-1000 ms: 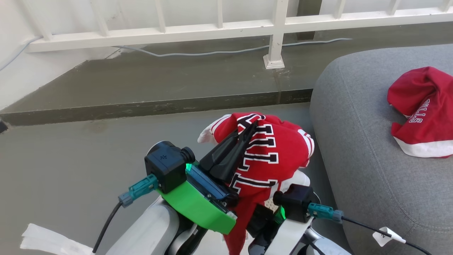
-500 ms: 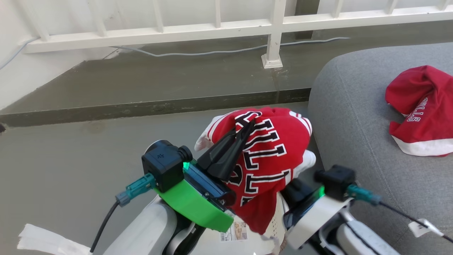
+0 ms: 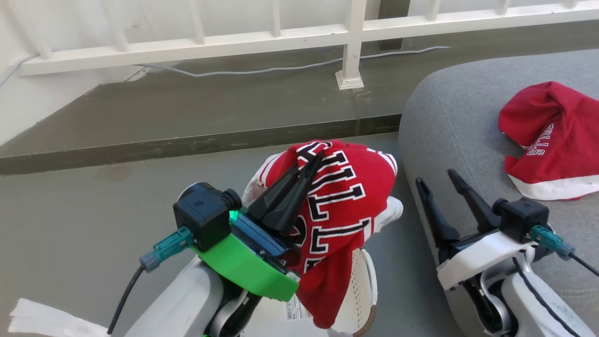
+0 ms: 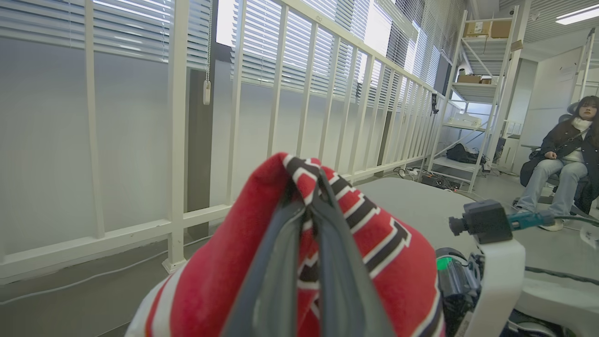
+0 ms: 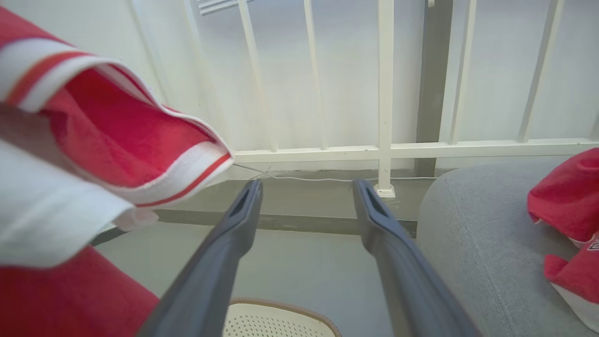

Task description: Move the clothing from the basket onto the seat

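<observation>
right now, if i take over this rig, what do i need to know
Left gripper: shut on the numbered jersey, held up above the basket.
Right gripper: open, empty, by the near edge of the seat.
Done: the lettered garment lies on the seat.
Left: carry the jersey over to the seat and release it. The basket's inside is mostly hidden, so check it after.

Basket (image 3: pixel 359 290) largely hidden under the hanging jersey (image 3: pixel 341 201), its base cropped

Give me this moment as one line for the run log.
left gripper: shut on lettered jersey, over basket | right gripper: open, empty | other red garment: on seat
</observation>
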You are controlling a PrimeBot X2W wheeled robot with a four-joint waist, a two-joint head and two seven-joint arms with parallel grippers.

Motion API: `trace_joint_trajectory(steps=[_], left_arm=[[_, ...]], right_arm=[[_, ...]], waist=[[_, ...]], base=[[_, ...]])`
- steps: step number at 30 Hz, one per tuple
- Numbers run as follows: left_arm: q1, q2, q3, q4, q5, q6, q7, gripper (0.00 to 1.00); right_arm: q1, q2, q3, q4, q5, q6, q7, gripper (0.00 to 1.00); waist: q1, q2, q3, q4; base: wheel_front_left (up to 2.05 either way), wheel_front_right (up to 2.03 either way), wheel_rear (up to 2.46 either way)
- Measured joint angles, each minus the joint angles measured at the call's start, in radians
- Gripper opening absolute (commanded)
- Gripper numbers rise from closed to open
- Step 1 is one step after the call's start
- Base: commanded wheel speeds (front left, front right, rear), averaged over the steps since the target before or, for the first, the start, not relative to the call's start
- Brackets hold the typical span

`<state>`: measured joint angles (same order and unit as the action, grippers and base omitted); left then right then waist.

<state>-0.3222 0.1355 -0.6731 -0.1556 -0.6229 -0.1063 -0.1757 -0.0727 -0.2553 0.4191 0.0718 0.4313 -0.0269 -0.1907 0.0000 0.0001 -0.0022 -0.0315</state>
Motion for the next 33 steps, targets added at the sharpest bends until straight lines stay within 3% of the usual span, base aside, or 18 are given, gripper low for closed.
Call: trace_joint_trajectory(steps=[7, 33], left_arm=[[0.001, 0.011, 0.003, -0.006, 0.0, 0.005, 0.0, 0.0], [0.037, 0.036, 0.01, -0.021, 0.0, 0.019, 0.008, 0.0]], right_arm=[[0.009, -0.027, -0.047, 0.0, -0.001, -0.035, -0.016, 1.0], [0.11, -0.051, -0.078, -0.036, 0.0, -0.055, -0.029, 1.0]], waist=[[0.0, 0.0, -0.002, -0.021], [0.0, 0.0, -0.011, -0.042]], base=[[0.0, 0.0, 0.0], [0.0, 0.0, 0.0]])
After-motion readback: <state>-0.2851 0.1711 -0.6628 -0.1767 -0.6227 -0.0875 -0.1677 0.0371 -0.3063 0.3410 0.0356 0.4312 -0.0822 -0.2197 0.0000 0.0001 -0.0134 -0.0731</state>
